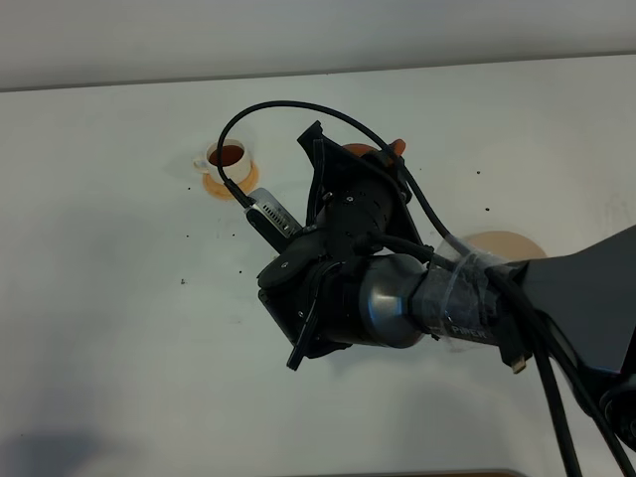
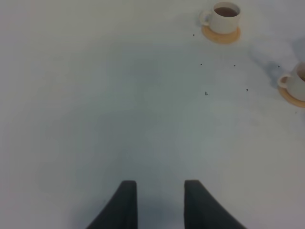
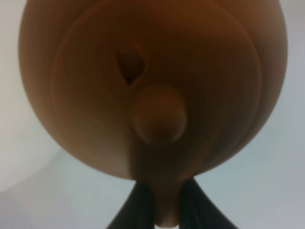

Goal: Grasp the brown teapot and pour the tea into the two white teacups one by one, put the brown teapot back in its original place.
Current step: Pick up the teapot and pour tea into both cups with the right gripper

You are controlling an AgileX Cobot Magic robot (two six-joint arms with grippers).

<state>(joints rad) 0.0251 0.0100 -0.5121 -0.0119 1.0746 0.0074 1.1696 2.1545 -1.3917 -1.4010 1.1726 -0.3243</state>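
The brown teapot (image 3: 157, 81) fills the right wrist view, lid knob toward the camera. My right gripper (image 3: 167, 202) is shut on its straight handle. In the exterior high view that gripper (image 1: 353, 174) reaches across the middle and hides nearly all of the teapot. One white teacup (image 1: 225, 156) holding brown tea stands on an orange coaster left of the gripper. The left wrist view shows this teacup (image 2: 225, 16) and the other teacup (image 2: 294, 84) at the frame edge, also on a coaster. The pale beige round coaster (image 1: 507, 245) lies bare beside the right arm. My left gripper (image 2: 160, 202) hangs open over bare table.
The white table (image 1: 119, 298) carries a few small dark specks around the cups. The right arm's black cable (image 1: 298, 107) loops above the gripper. The table's far edge (image 1: 149, 84) meets a pale wall.
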